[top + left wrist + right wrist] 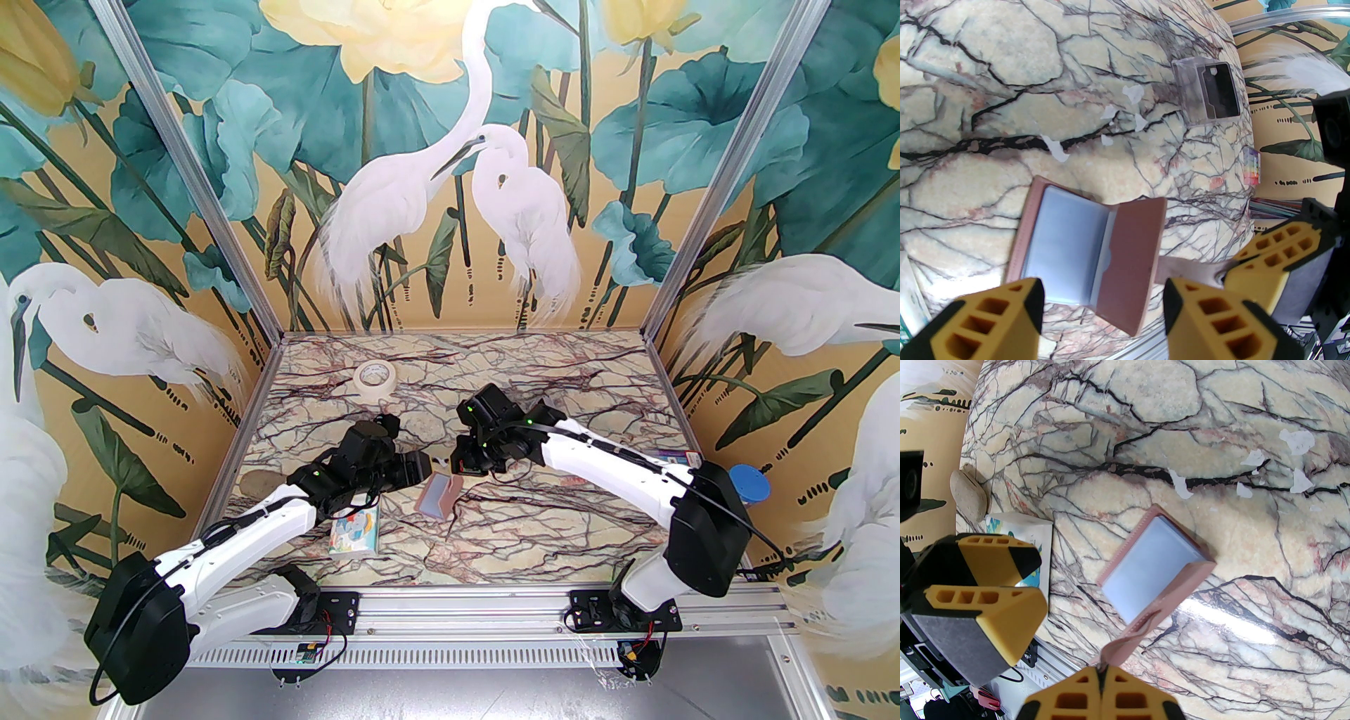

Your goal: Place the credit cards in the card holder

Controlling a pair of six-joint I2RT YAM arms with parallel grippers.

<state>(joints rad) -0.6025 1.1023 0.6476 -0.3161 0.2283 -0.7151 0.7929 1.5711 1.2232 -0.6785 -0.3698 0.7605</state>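
The card holder [1128,253] lies open in the middle of the table [988,70]. The right gripper [1101,676] is pinched tight on its pink strap [1125,644], holding one flap up. The left gripper [1104,299] hangs just above it, fingers apart and holding nothing. A dark card [1220,90] sits in a clear box [1185,88], well apart. This looks like the holding-open step. Next, I think, the left gripper must fetch a card.

Marble table [562,548] with card holder [437,498], tissue pack [355,532], tape roll [373,377], clear box [1206,92].
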